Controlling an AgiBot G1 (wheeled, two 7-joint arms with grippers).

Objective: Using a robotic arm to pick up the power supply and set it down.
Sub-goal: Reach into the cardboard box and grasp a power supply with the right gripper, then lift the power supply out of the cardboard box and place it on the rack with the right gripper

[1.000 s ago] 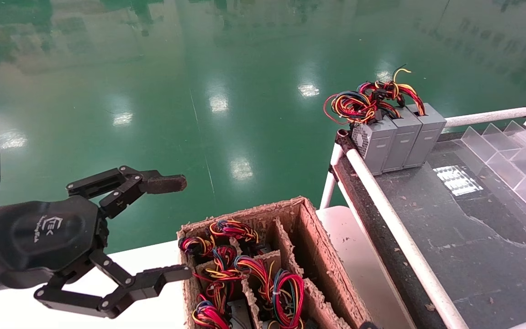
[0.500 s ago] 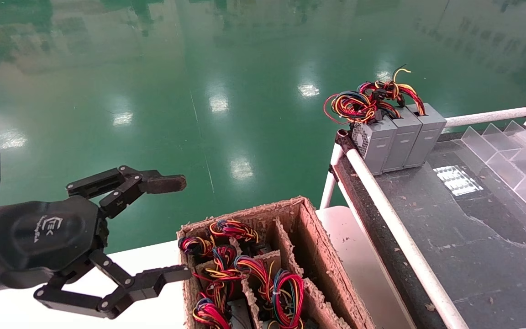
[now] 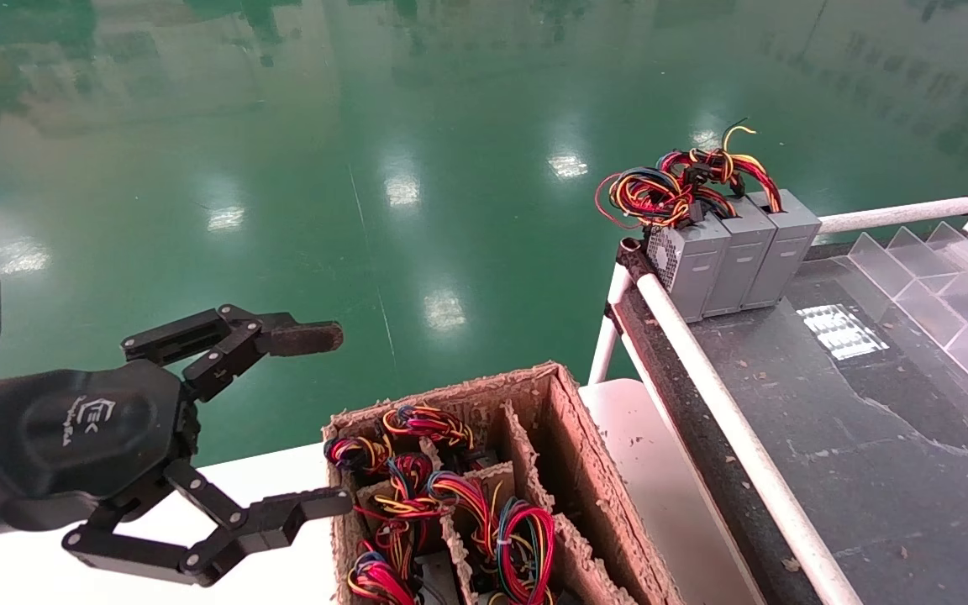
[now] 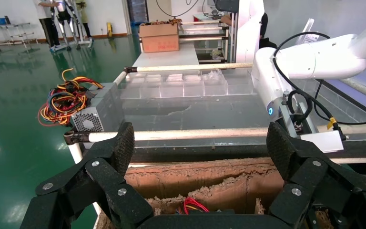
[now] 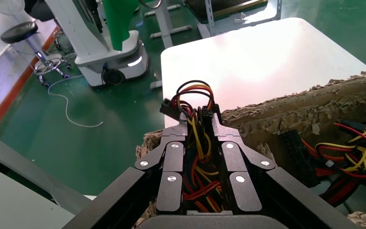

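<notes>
your left gripper (image 3: 328, 420) hangs at eight o'clock in the head view, fingers spread wide. your right gripper (image 5: 201, 125), seen only from its wrist, is clamped on a wire bundle (image 5: 196, 143).

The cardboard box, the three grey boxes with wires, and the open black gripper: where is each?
cardboard box (image 3: 572, 437): head view, its right inner wall.
grey power supplies (image 3: 736, 252): head view, front face of the middle one of three.
left gripper (image 3: 316, 420): head view, midway between its open fingertips.

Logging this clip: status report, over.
Left gripper open, hovering beside the box. Right gripper shut on wire bundle over the box. Nothing blocking.
</notes>
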